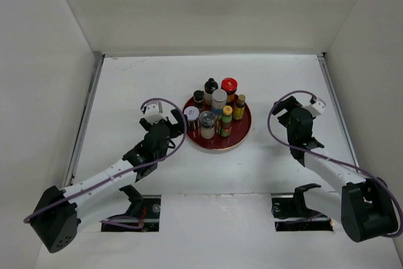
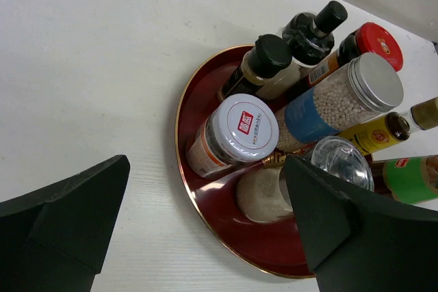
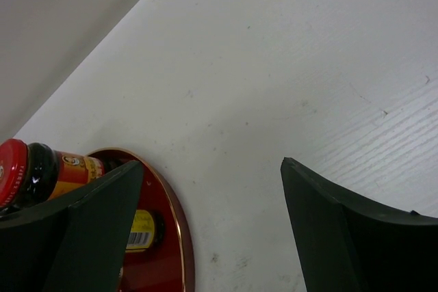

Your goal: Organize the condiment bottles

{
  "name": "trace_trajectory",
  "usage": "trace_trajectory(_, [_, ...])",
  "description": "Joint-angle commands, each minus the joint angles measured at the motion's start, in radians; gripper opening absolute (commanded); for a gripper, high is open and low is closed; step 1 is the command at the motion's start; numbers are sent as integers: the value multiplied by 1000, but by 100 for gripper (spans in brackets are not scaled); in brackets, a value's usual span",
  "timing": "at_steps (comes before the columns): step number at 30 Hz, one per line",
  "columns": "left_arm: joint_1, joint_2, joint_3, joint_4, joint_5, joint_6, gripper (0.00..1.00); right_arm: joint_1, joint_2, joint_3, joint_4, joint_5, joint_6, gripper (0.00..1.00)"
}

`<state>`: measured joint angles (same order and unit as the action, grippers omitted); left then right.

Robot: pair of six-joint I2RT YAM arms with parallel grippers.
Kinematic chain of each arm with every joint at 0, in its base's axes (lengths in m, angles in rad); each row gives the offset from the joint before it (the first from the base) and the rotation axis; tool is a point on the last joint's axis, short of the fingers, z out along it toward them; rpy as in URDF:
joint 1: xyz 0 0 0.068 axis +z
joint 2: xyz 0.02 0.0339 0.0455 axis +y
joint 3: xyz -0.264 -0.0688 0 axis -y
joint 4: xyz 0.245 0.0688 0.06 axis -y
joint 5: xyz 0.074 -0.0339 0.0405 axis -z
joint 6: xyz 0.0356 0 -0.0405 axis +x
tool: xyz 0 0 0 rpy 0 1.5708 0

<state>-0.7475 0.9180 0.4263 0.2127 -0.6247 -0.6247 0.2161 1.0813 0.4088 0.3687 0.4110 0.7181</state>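
Several condiment bottles stand together on the round red tray (image 1: 220,148) at mid-table: a black-capped bottle (image 1: 211,86), a red-capped jar (image 1: 229,85), a grey-lidded jar (image 1: 219,100), a white-lidded jar (image 1: 192,116), a clear-lidded jar (image 1: 206,123), a green-labelled bottle (image 1: 226,121) and a yellow bottle (image 1: 240,106). My left gripper (image 1: 176,120) is open and empty at the tray's left rim; in its wrist view (image 2: 205,227) the white-lidded jar (image 2: 236,135) lies just ahead. My right gripper (image 1: 283,108) is open and empty to the right of the tray, over bare table (image 3: 212,217).
White walls enclose the table on the left, back and right. Two dark cut-outs (image 1: 132,211) (image 1: 301,209) sit at the near edge by the arm bases. In the right wrist view the tray rim (image 3: 183,237) and the red-capped jar (image 3: 27,172) show at the left.
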Motion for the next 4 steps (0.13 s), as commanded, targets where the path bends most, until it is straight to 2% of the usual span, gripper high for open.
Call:
trace_trajectory(1, [4,-16,55,25,-4,5,100,-2,-17,-2,61,-5,-9,88])
trace_trajectory(4, [-3,-24,60,16,-10,10,100,-2,-15,-2,59,-8,-9,88])
